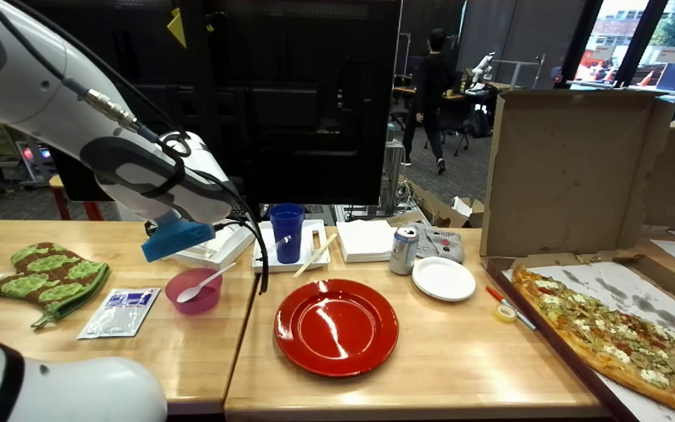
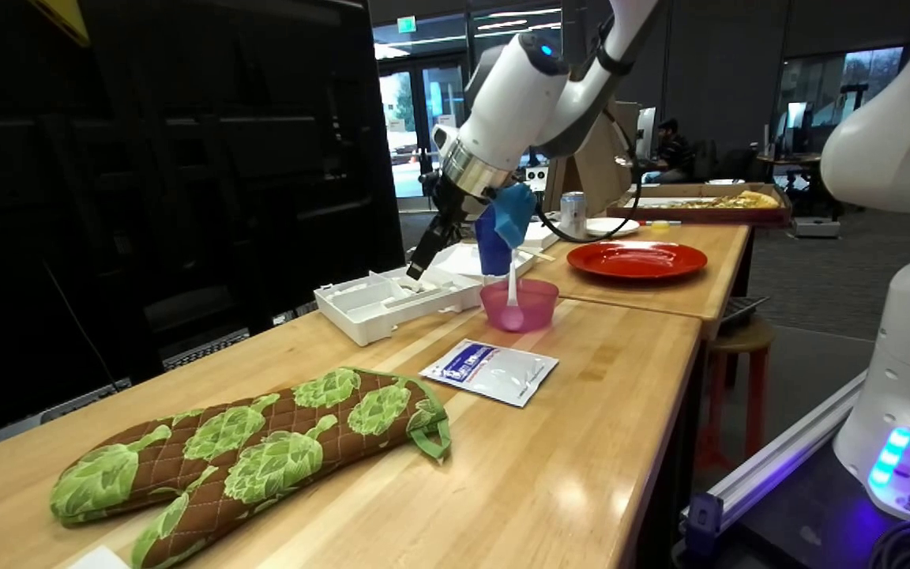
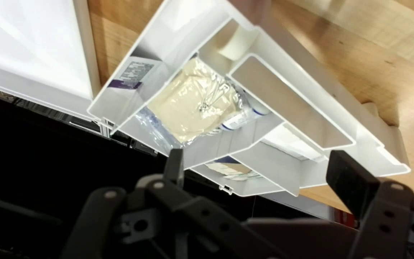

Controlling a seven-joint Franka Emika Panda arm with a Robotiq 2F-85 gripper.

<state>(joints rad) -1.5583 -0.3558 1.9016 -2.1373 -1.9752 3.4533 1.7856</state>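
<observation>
My gripper [image 3: 256,158] stands open, its two black fingers wide apart with nothing between them. It points down above a white divided box [image 2: 360,318], near the table's back edge. Whether a fingertip touches the box cannot be told. In the wrist view, one compartment holds a clear bag [image 3: 189,100] with beige cloth and safety pins, and beside it a small white roll with a blue edge [image 3: 236,121]. A carton with a purple band [image 3: 135,73] lies in a side compartment. Paper packets [image 3: 234,169] sit in a small end compartment, and a whitish roll [image 3: 238,43] in another.
Near the box are a pink bowl [image 1: 208,296] with a white spoon [image 1: 197,288], a silver packet [image 2: 494,371] and a blue cup [image 1: 288,234]. A red plate [image 1: 337,328], can [image 1: 403,251], open pizza box [image 1: 566,176] and oven mitt [image 2: 265,450] lie farther off. A black screen [image 1: 314,105] stands behind.
</observation>
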